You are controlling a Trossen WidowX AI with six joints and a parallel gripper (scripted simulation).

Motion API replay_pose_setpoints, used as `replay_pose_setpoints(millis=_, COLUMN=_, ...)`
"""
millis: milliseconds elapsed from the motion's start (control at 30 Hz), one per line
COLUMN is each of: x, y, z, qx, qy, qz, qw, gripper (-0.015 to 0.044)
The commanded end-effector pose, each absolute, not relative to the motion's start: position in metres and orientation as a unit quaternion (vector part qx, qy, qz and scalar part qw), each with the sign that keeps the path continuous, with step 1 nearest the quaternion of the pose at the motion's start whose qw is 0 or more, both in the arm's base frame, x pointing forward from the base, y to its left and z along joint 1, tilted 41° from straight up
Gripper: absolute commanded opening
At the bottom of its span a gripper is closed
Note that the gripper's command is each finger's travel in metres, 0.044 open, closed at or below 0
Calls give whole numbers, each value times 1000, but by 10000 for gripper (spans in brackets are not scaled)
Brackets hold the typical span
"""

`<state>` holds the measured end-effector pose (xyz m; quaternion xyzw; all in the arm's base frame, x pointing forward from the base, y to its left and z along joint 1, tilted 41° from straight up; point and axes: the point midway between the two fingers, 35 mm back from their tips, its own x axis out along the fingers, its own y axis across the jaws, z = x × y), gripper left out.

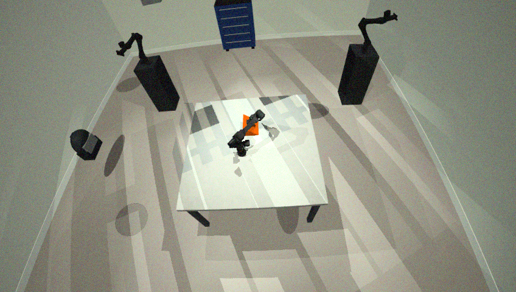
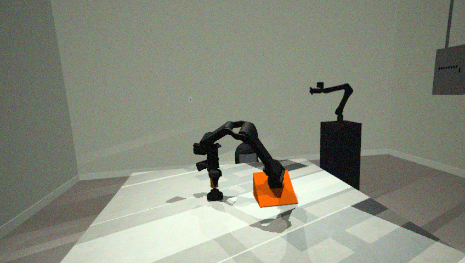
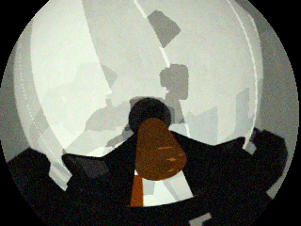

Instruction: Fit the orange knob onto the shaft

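My gripper (image 2: 214,182) (image 3: 153,135) is shut on the orange knob (image 2: 212,183) (image 3: 161,155) and points straight down. The knob is upright between the fingers. The dark round pedestal (image 1: 241,153) (image 2: 214,195) (image 3: 149,107) stands on the table directly below it. In the exterior view the knob's lower end is just above the pedestal's top, with a small dark gap between them. The shaft is hidden, and I cannot tell whether the knob's end touches it. The knob's hole and both flat sides are hidden. In the top view the arm covers most of the knob.
An orange wedge-shaped block (image 1: 254,131) (image 2: 260,193) (image 3: 136,190) is under the arm's base, beside the pedestal. The white table (image 1: 289,180) (image 2: 146,238) carries patchy shadows. Two other black arms on dark stands (image 1: 158,84) (image 1: 358,75) and a blue cabinet (image 1: 235,28) stand away from the table.
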<state>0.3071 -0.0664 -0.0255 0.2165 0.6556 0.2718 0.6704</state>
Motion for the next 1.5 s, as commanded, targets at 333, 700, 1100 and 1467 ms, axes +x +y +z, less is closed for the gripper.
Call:
replay_pose_setpoints(millis=333, x=308, y=-66, z=-23, qx=283, qy=678, qz=202, qw=648, gripper=0)
replay_pose_setpoints(millis=700, x=308, y=-66, z=-27, qx=283, qy=677, qz=202, qw=648, gripper=0)
replay_pose_setpoints(millis=1100, x=307, y=-66, z=-24, qx=283, qy=678, qz=202, qw=648, gripper=0)
replay_pose_setpoints(millis=1467, x=310, y=-68, z=-22, qx=349, qy=695, qz=130, qw=615, gripper=0)
